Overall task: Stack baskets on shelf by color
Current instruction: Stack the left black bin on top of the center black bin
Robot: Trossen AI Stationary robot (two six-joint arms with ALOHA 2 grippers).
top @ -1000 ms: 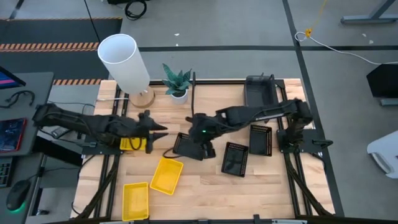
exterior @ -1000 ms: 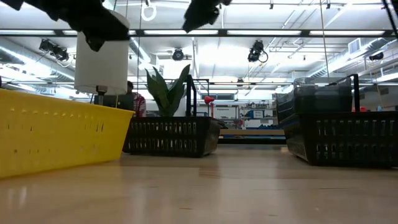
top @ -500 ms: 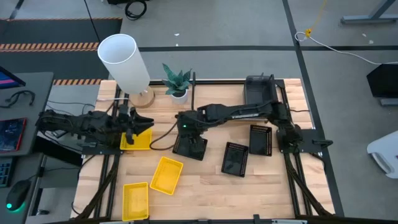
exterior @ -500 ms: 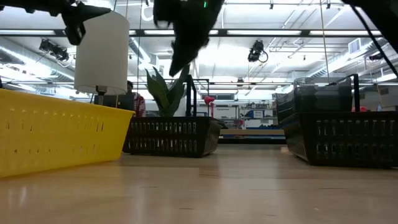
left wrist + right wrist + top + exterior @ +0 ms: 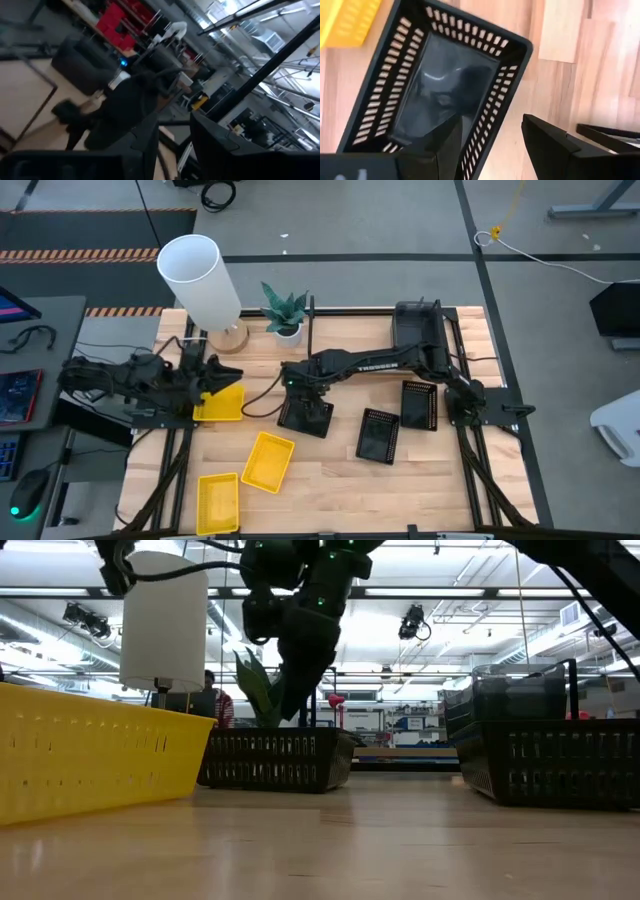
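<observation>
My right gripper point(image 5: 297, 392) point(image 5: 492, 120) is open and hovers low over a black perforated basket point(image 5: 305, 416) point(image 5: 445, 80). One finger stands over the inside of it and one outside its long wall point(image 5: 496, 97). I cannot tell whether they touch. Two more black baskets point(image 5: 379, 436) point(image 5: 419, 404) lie to its right. My left gripper point(image 5: 213, 376) point(image 5: 174, 120) is open, raised above a yellow basket point(image 5: 224, 404). Two other yellow baskets point(image 5: 268, 461) point(image 5: 218, 502) lie nearer. A dark grey basket sits at the far right of the table point(image 5: 312, 330).
A white cylindrical lamp shade point(image 5: 200, 278) and a small potted plant point(image 5: 285, 310) stand at the far left of the table. In the low view a yellow basket point(image 5: 90, 755) fills the left foreground. Bare wood point(image 5: 340, 480) lies along the near edge.
My right gripper has swung toward the table's left edge and come down over the black perforated basket. My left gripper has drawn back toward the left edge, away from the table's middle, uncovering the yellow basket beneath it.
</observation>
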